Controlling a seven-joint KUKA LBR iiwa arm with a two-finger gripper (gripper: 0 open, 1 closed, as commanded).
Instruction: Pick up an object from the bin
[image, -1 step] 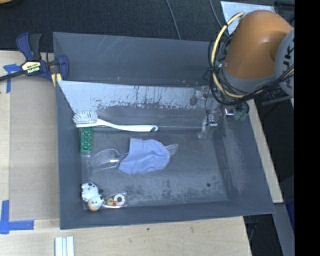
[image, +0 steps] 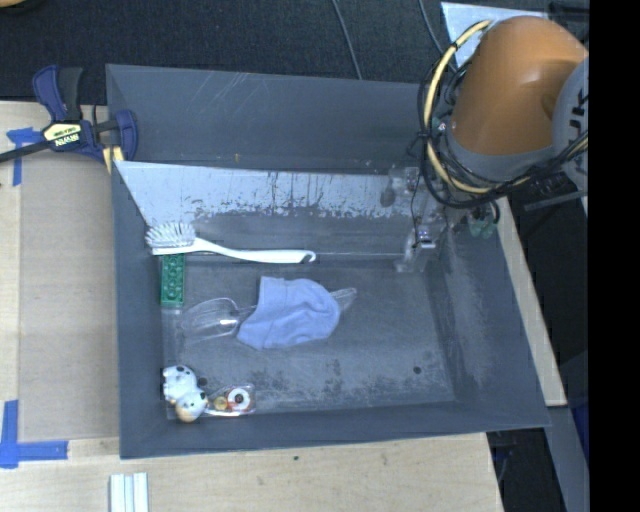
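Closest to the camera, in the front left corner of my grey metal bin, sits a small white and yellow toy figure. Touching it on the right lies a small pale trinket with red and yellow specks; I cannot make out what kind of thing it is.

Further in, on the left half of the floor, a crumpled pale blue cloth lies spread out. A clear plastic scoop-shaped piece rests against its left edge. Just behind the scoop, a flat green dotted strip lies along the left wall, running front to back.

Behind the strip comes a long white plastic brush. Its bristle head is at the left wall, and its slim handle runs to the right across the floor, ending just behind the cloth, near it but not touching.

My tool is farther back still, low in the far right part of the bin, close to the streaked back wall. It hangs over bare floor, to the right of the brush handle's tip and apart from it. The cloth, with clear plastic sticking out at its right edge, is the thing nearest to it, the brush the next, and the rest are well apart on the left. I cannot tell whether the tool is released or clenched.

Above it, at the far right, are my rounded orange wrist cover and the black and yellow cables looped beneath that cover.
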